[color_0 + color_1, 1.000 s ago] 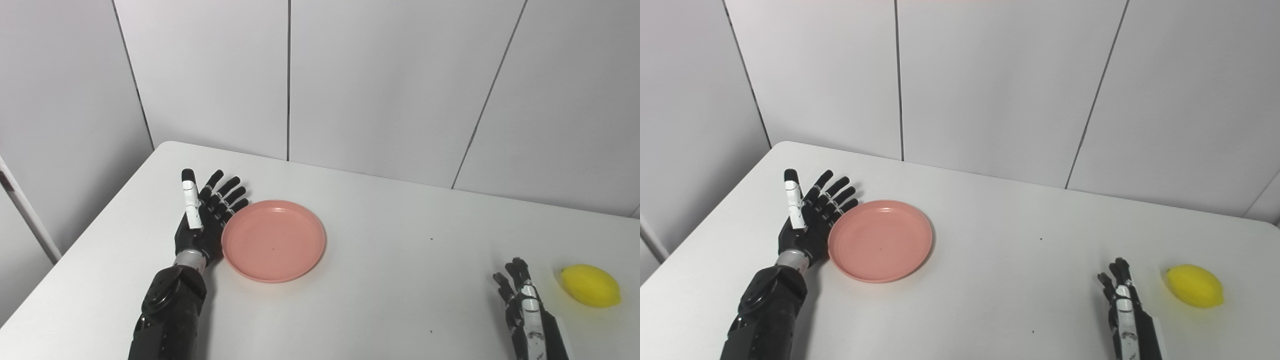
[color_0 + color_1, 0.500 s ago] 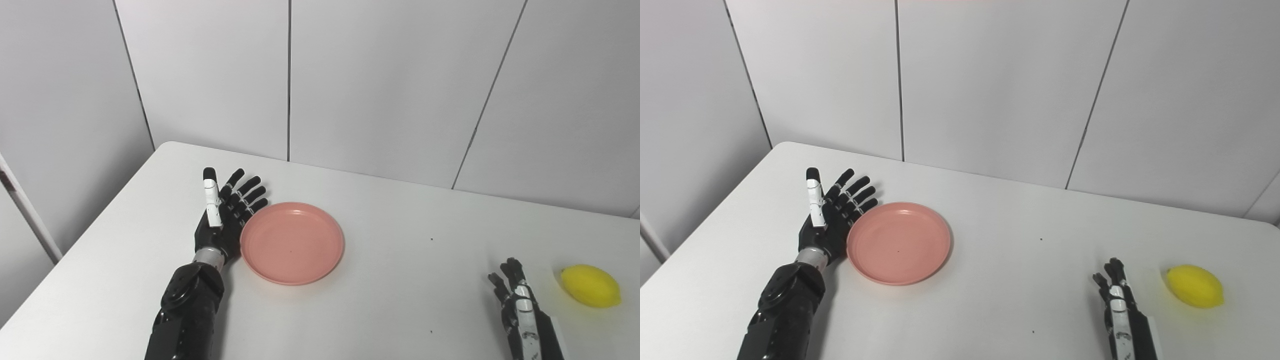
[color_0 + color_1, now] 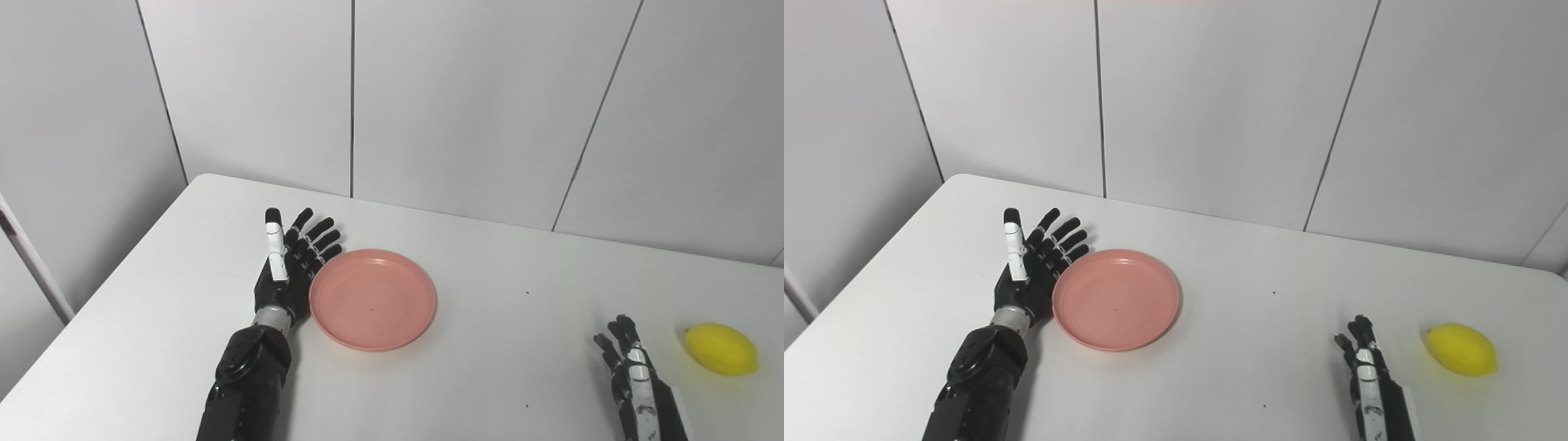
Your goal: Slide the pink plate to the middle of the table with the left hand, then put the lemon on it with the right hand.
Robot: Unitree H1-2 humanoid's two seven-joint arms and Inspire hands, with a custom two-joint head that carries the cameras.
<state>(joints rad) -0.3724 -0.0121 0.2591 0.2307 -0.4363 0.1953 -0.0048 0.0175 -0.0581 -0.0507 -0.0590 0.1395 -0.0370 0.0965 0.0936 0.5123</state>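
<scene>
**Left hand at plate edge; lemon untouched**

Pink plate flat on white table, left of centre, empty. Left hand edge-on against plate's left rim, fingers straight and spread, holding nothing. Right hand low at near right of table, fingers extended and slightly apart, empty. Lemon on its side near right edge of table, just beside right hand but clear of it, well apart from plate. Grey panelled wall behind table.
</scene>
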